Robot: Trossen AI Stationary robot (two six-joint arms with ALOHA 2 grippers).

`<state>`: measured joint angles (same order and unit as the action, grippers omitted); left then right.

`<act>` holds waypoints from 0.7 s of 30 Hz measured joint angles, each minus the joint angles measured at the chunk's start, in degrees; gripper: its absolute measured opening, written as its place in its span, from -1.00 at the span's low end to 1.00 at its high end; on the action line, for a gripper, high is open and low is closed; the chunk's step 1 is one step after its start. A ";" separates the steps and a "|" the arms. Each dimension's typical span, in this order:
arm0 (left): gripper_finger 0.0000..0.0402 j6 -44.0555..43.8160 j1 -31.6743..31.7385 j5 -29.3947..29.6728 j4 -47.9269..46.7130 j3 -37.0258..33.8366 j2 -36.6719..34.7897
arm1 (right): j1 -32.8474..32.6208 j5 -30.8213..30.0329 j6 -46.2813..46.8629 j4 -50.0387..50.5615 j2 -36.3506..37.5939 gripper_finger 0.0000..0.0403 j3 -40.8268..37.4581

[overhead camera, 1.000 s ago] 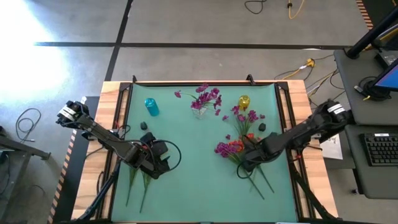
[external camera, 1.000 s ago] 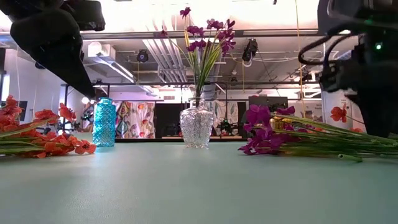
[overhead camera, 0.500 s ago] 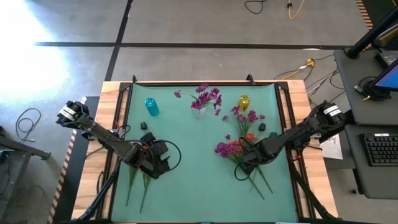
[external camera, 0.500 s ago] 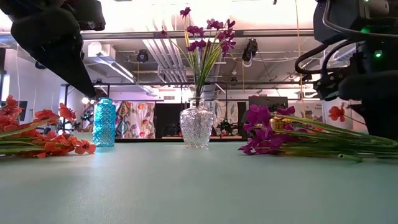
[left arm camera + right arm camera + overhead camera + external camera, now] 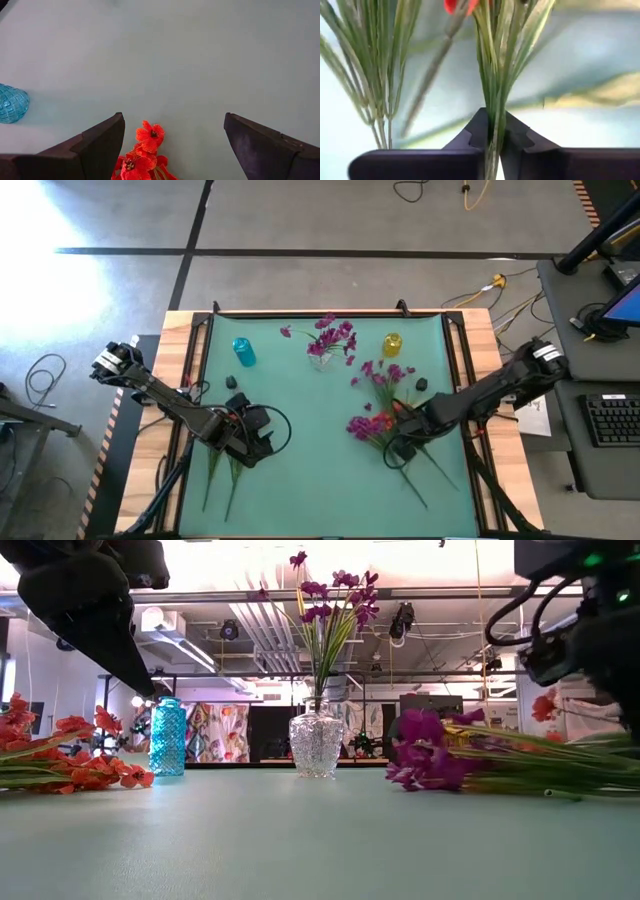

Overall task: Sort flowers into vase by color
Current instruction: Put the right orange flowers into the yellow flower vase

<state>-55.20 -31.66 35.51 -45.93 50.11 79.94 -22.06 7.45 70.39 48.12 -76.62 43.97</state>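
My right gripper [image 5: 400,442] is shut on a green flower stem [image 5: 495,115] in the pile of magenta [image 5: 384,374] and orange-red flowers [image 5: 366,423] at the table's right. Which bloom that stem bears I cannot tell. My left gripper [image 5: 173,120] hangs open over orange-red flowers [image 5: 149,136] at the table's left, touching nothing; their stems [image 5: 215,475] lie on the mat. A clear vase [image 5: 319,358] at the far middle holds magenta flowers [image 5: 335,600]. A blue vase [image 5: 243,352] and a yellow vase [image 5: 392,343] stand on either side of it. My right gripper pinches one leafy green stem [image 5: 494,131] between its two fingers, low on the stem and away from the blooms. The fingers come from above, pointing steeply down, and lie across the stem. The nearer magenta blooms [image 5: 425,755] lie on the mat.
Two small dark objects [image 5: 232,382] [image 5: 421,383] lie on the green mat [image 5: 310,470]. Loose stems [image 5: 435,465] trail toward the near right. The mat's middle and near part are bare. Wooden table edges [image 5: 150,480] frame the mat.
My right gripper has shut on the stem and risen a little. The flower pile at the right has shifted with it: the farther magenta blooms have swung toward the table's left, and the stem ends have turned on the mat.
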 joint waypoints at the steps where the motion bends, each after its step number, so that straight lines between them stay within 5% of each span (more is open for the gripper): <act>1: 0.63 0.00 -0.01 0.00 0.00 0.00 0.00 | 0.00 2.07 -0.02 0.38 0.65 -0.92 0.00; 5: 0.63 0.00 -0.01 0.02 0.00 0.00 0.00 | -0.02 8.50 1.83 4.47 3.13 -0.92 0.02; 11: 0.63 0.00 0.00 0.04 0.00 0.00 0.00 | 0.00 8.91 3.98 16.10 5.38 -0.93 1.08; 21: 0.63 0.02 0.05 1.09 -0.02 0.00 0.00 | -0.02 -8.70 6.51 28.61 5.99 -0.93 11.10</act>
<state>-55.18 -31.62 36.60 -45.95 50.11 79.94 -22.09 -1.25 76.90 76.73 -70.63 55.07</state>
